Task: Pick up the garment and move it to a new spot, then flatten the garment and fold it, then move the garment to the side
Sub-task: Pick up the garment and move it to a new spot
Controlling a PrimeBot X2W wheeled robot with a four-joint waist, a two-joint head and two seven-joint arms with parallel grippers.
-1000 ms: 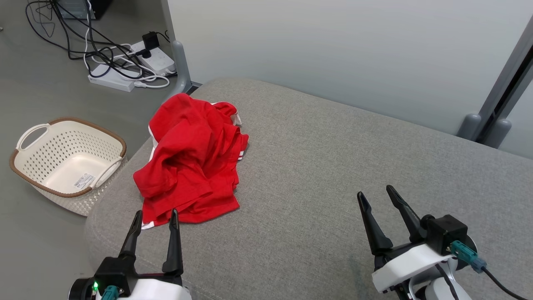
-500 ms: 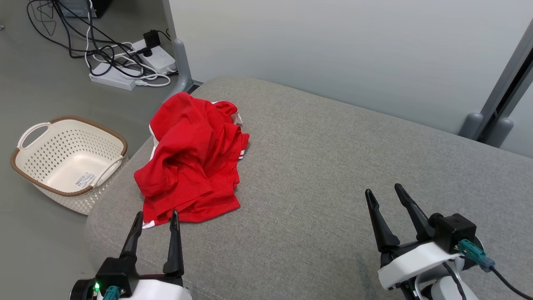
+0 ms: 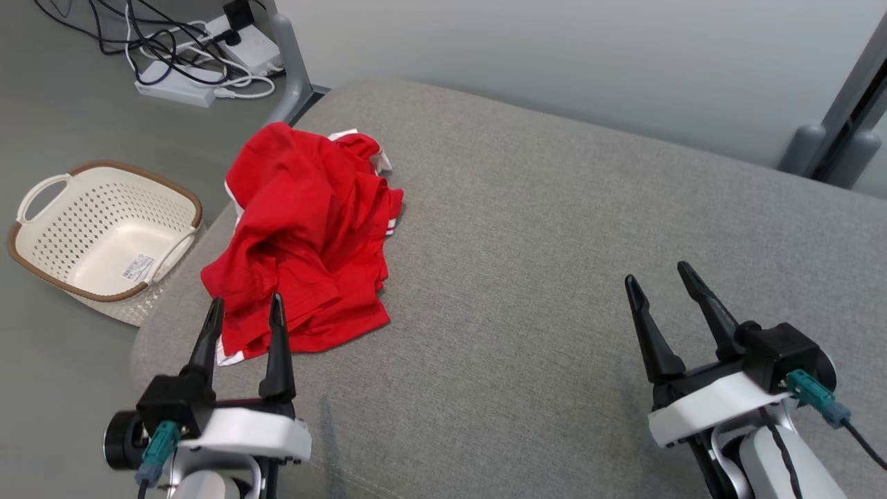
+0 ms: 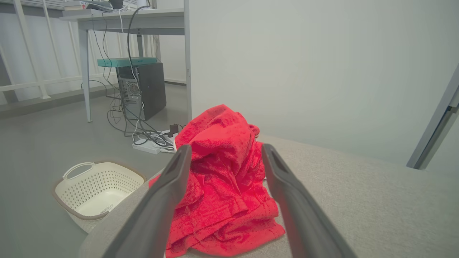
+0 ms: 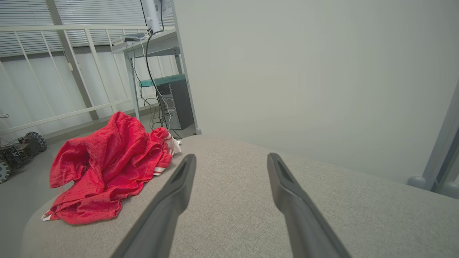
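Garment (image 3: 305,229): red, crumpled on grey cushion (image 3: 554,242).
Basket (image 3: 83,229) sticker (image 3: 136,266): print too small to read.
Left hand (image 3: 247,299): wide, empty.
Right hand (image 3: 656,272): wide, empty.

Crumpled red garment (image 3: 305,229), white-trimmed, heaped near cushion's left edge

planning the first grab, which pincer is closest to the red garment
The left pincer: its tips sit at the near edge of the red garment, while the right pincer stands well apart over the grey cushion.
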